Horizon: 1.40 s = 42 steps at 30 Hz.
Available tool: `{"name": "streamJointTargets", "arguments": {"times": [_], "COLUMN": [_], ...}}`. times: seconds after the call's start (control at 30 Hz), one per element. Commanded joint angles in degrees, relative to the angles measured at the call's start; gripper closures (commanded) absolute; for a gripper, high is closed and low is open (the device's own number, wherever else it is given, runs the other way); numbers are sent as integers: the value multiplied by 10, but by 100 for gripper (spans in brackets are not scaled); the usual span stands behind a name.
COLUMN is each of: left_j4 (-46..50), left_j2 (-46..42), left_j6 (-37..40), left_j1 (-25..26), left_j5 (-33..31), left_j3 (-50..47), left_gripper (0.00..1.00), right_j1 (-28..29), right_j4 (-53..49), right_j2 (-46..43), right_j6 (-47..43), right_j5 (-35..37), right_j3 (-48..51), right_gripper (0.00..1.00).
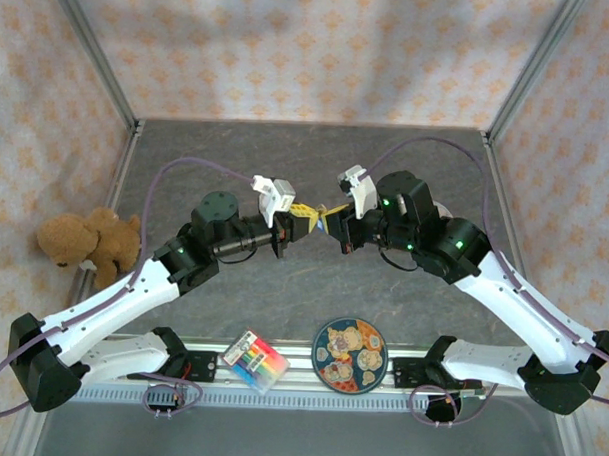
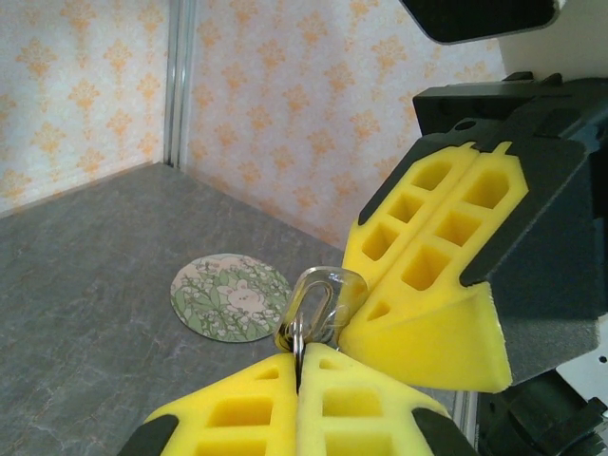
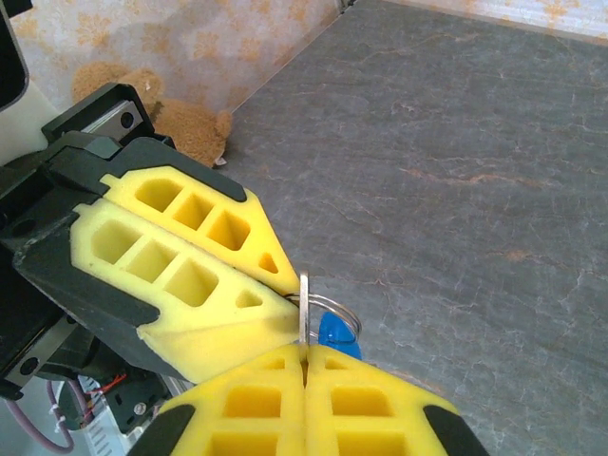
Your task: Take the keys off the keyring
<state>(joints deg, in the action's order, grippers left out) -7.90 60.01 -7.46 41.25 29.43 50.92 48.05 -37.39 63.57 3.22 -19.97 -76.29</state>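
tip to tip in mid-air, the right gripper (image 3: pixel 304 348) was clamped on the upright, edge-on key (image 3: pixel 304 304) while the left gripper (image 2: pixel 297 361) was closed on the keyring (image 3: pixel 334 333) touching it.

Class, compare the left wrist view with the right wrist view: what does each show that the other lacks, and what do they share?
Left wrist, not right: a round patterned plate. Right wrist, not left: the blue keyring and a teddy bear. Both: the left gripper and right gripper, yellow fingers shut on the metal loop.
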Motion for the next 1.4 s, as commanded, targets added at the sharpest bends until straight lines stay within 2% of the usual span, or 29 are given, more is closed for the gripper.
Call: {"name": "streamJointTargets", "arguments": {"times": [0.0, 0.17, 0.5, 0.87, 0.9, 0.93, 1.0, 1.03, 1.37], "left_j4": [-27, -87, -139, -230, -229, -229, -228, -226, -139], "left_j2": [-15, -39, -70, -134, -134, -135, -140, -144, -159], "left_j6": [7, 0, 15, 24, 21, 18, 12, 11, 40], "left_j1": [4, 5, 22, 47, 51, 53, 55, 55, 55], "left_j5": [-22, -39, -55, -110, -115, -119, -129, -134, -137], "left_j3": [-3, -36, -69, -188, -195, -201, -209, -213, -166], "left_gripper": [100, 100, 100, 100, 95, 83, 66, 62, 55], "right_j1": [1, -26, -34, -36, -36, -36, -36, -36, -36], "right_j4": [16, 47, 170, 94, 89, 82, 69, 62, 30], "right_j2": [-13, -20, -34, -17, -12, -7, -1, 1, 12], "right_j6": [27, 101, 261, 208, 203, 195, 179, 172, 102], "right_j5": [-15, -57, -154, -119, -123, -125, -124, -123, -110], "right_j3": [0, 25, 78, 8, 0, -7, -15, -18, -25], "right_gripper": [100, 100, 100, 100, 100, 100, 100, 100, 100]}}
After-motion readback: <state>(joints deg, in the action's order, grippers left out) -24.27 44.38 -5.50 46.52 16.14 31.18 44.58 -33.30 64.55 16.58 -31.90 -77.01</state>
